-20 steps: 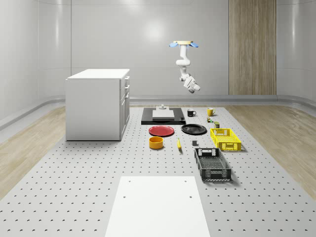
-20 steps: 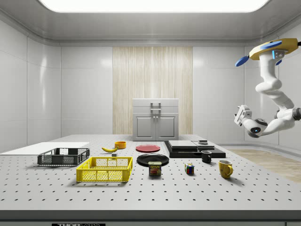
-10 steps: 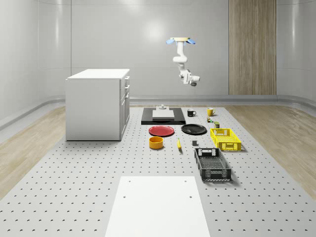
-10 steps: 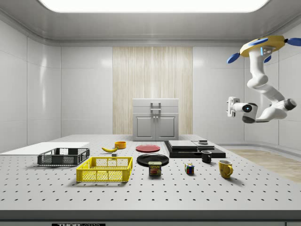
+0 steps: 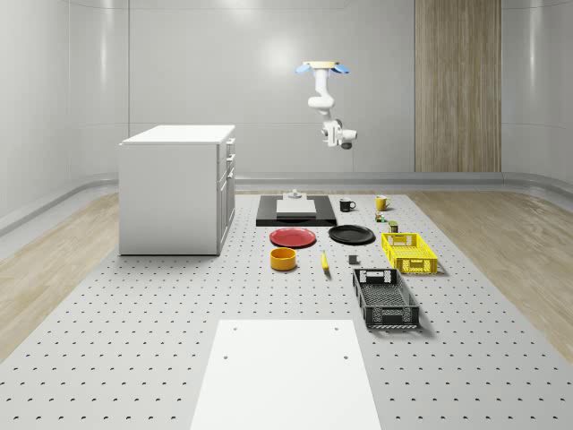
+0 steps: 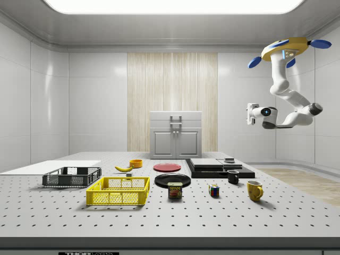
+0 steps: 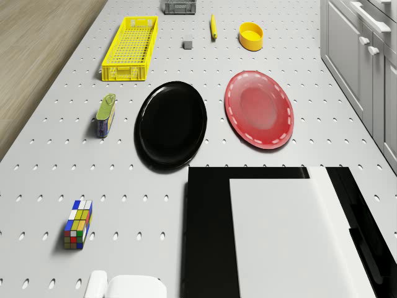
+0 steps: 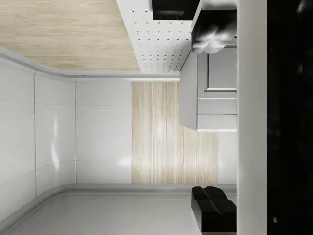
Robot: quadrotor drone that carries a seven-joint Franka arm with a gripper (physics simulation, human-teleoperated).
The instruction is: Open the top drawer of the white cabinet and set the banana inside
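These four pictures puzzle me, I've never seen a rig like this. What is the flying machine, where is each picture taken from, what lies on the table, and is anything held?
It is a simulated drone carrying a robot arm that ends in a gripper. It hovers high over the table's far end. One camera looks down on the whole scene, one watches from the side, one sits on the drone's body, one on the arm's wrist. On the table stand a white cabinet, its drawers closed, and lie a banana, a red plate, a black plate, a yellow crate and a puzzle cube. The gripper holds nothing.
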